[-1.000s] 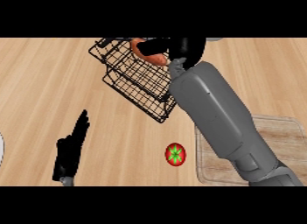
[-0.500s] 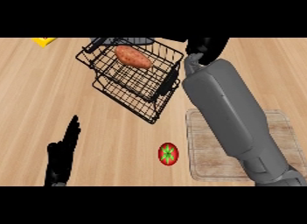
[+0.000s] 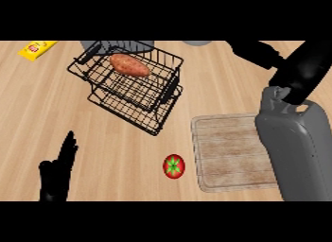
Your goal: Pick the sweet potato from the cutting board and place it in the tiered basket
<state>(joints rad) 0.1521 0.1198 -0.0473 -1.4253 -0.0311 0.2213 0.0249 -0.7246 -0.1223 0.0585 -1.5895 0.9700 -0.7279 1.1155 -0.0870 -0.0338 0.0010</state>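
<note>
The orange-brown sweet potato (image 3: 130,65) lies in the top tier of the black wire tiered basket (image 3: 151,106), clear of both hands. My right hand (image 3: 304,64) is at the upper right, well away from the basket, its fingers stretched out toward the top left and holding nothing. The grey right forearm covers the right part of the pale wooden cutting board (image 3: 228,151), whose visible surface bears nothing. My left hand (image 3: 56,172) rests at the lower left, fingers straight and pointing up.
A red tomato with a green star top (image 3: 173,166) lies just left of the cutting board. A yellow packet (image 3: 37,49) sits at the top left. Grey round things (image 3: 196,42) show at the top edge behind the basket.
My right hand let go of the sweet potato in the basket's top tier and drew back to the right. The view shifted, so the basket and board now sit further left.
</note>
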